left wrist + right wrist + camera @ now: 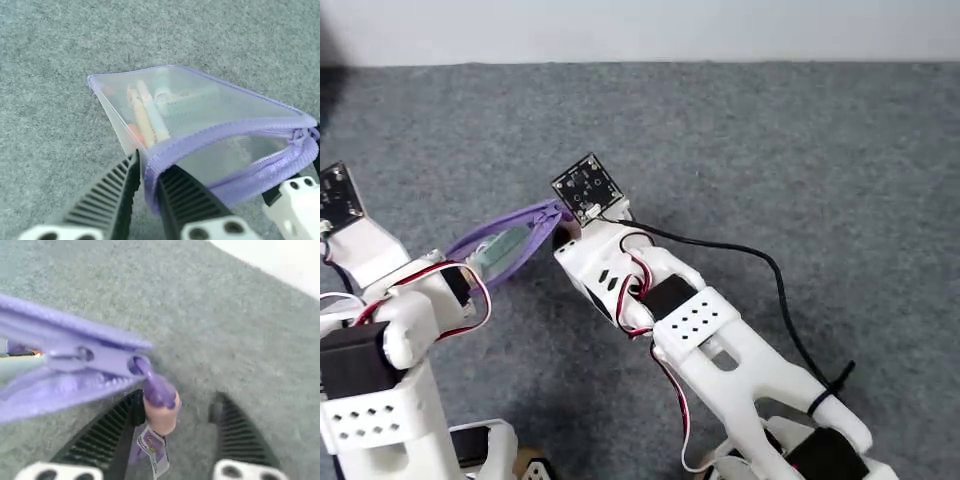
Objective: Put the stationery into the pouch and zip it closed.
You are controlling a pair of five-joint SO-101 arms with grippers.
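I judge this the zipping step: pens (145,117) already lie inside the clear, purple-edged pouch (200,110), which sits over grey carpet (770,150). My left tool (149,169) is clamped on the pouch's rim. My right tool (177,399) gapes wide around the zip pull (157,390). Next it must pinch the pull and draw it along the pouch.

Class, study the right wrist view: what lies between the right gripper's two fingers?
The purple zipper pull of the translucent purple-edged pouch, with a small tag, hangs beside one finger; otherwise bare grey carpet, seen in the right wrist view.
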